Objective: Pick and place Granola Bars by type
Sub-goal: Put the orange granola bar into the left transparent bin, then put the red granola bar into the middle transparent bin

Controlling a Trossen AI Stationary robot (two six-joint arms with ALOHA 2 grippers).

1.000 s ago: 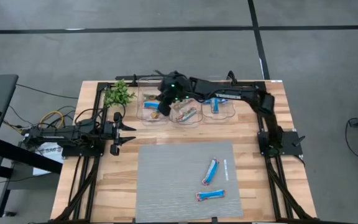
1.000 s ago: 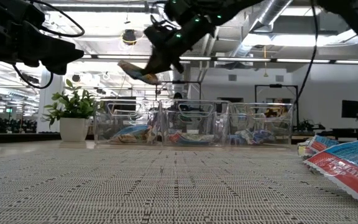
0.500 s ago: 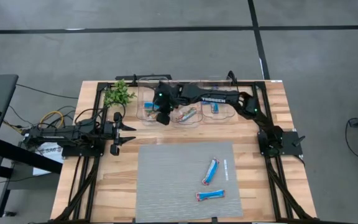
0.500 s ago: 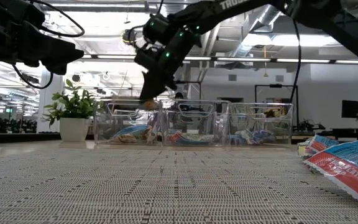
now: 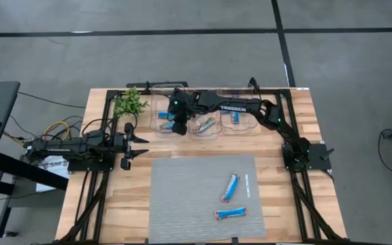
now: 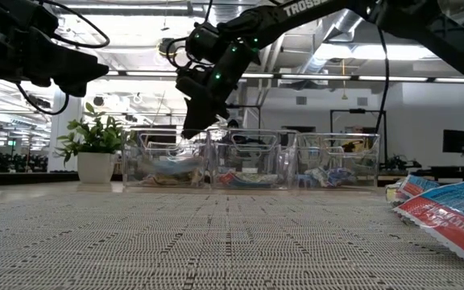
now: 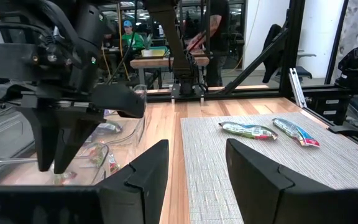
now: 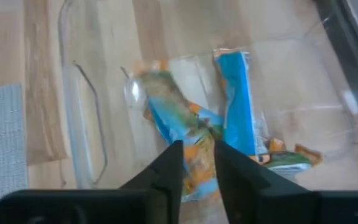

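At the left edge of the wooden bench (image 5: 114, 197), beside the small green plant sprig (image 5: 129, 103), left pincer (image 5: 139, 146) lying idle with dark fingers spread, nothing between them. Further right, over the leftmost of three clear plastic bins (image 5: 167, 119), right pincer (image 5: 178, 127) pointing down into it, fingers a little apart and gripping nothing, with multicoloured and blue foil-wrapped granola bars (image 8: 191, 134) piled loose on the bin floor just below the tips. Further right again, on the grey woven mat (image 5: 182, 204), two blue-and-white foil bars (image 5: 231, 188) resting near each other, well apart from the bins.
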